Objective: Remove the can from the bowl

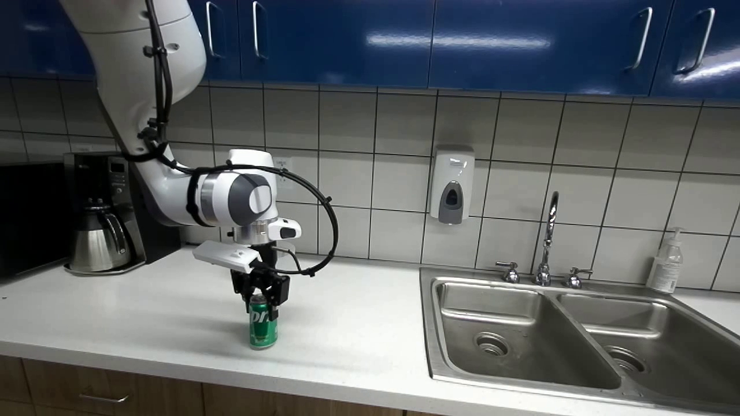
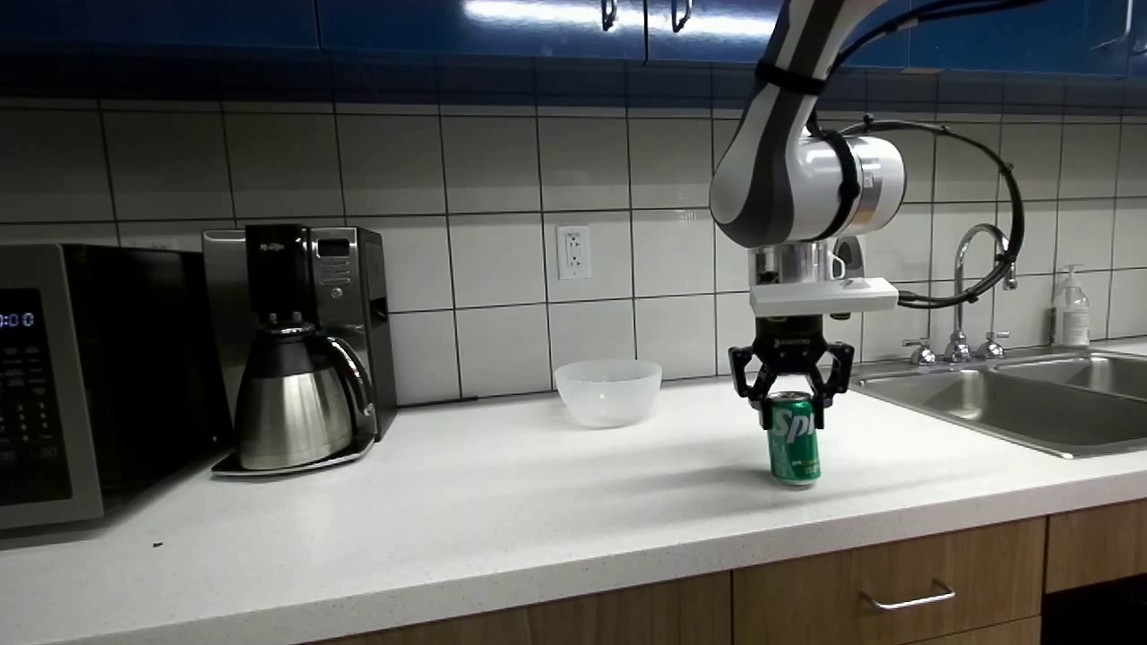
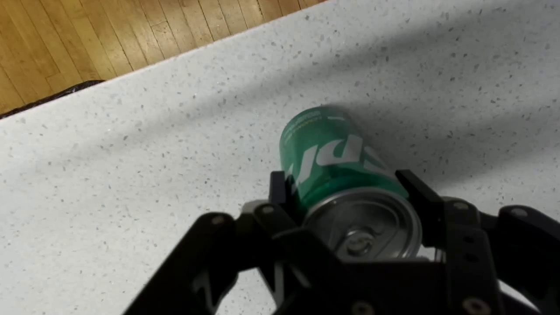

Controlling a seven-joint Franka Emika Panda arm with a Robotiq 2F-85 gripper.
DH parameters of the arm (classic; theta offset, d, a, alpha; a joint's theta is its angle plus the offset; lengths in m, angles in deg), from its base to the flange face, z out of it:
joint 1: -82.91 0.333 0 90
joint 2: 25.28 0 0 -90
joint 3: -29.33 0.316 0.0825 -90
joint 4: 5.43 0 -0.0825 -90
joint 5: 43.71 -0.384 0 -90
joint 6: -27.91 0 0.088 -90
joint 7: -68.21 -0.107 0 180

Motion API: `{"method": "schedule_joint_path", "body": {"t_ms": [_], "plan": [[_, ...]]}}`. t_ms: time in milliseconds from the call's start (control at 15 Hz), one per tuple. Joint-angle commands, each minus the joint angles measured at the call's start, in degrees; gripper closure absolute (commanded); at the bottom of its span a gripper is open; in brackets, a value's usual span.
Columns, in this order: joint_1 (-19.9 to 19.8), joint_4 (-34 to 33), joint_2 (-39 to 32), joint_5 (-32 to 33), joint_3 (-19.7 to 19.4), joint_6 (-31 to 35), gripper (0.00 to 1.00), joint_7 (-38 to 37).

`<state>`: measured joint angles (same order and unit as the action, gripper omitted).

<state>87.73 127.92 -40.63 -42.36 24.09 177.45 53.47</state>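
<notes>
While bent arm (image 2: 753, 193) points down, tool (image 2: 793, 417) seems clamped around can (image 2: 795, 459).

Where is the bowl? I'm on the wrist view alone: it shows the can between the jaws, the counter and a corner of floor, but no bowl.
Observer: In an exterior view, the bowl stands toward the back of the counter, near the tiled wall.
Operator: Is it upright or tipped over?
Observer: Upright, with its open side up.
Operator: Anything beyond my frame to watch for if I shift sideways?
Observer: Perhaps the double sink: in both exterior views it is set into the counter, to the right of the can as pictured.
</notes>
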Motion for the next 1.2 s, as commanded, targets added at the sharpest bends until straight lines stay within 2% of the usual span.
{"method": "schedule_joint_path", "body": {"t_ms": [0,133,400,867,933,1133], "plan": [[-1.0,1.3,1.5,0.5,0.6,1.1,0.1,0.3],[-0.9,1.5,2.0,0.8,0.5,0.7,0.01,0.3],[-0.9,2.0,5.7,1.2,0.7,-3.5,0.0,1.0],[-1.4,2.9,14.3,6.3,0.6,-11.8,0.0,-1.1],[-1.7,0.9,10.0,4.0,1.4,-8.6,0.0,0.0],[-2.1,1.6,12.6,4.8,1.6,-10.8,0.0,0.0]]}}
